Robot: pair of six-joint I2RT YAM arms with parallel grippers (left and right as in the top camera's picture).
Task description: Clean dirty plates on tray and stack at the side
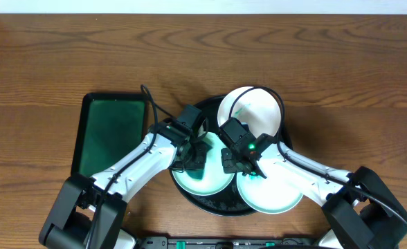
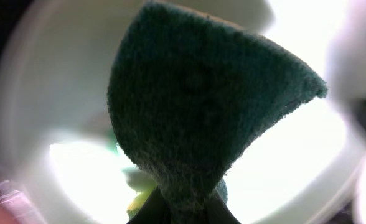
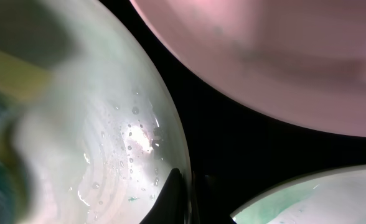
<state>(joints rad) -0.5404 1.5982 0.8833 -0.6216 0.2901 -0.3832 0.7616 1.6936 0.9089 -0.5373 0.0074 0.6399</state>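
A brown wooden table (image 1: pixel 51 55) carries the tray (image 1: pixel 214 203) at centre frame, all three plates (image 1: pixel 248 111) on it. The left gripper (image 1: pixel 193 158) clamps a sponge (image 2: pixel 195 106) over the lower-left plate (image 1: pixel 214 183), likely to scrub it. The right gripper (image 3: pixel 184 199) is closed at that plate's rim, apparently steadying it.

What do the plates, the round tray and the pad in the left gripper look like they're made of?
Plates: glossy, two white and one pale pink, ceramic or melamine; sharp glare, water beading into droplets.
Round tray: black, dull, probably plastic; no highlight, so the material is left open.
Pad: teal-green fibrous scouring cloth or thin sponge; fuzzy nap, and it folds where the left gripper pinches it.
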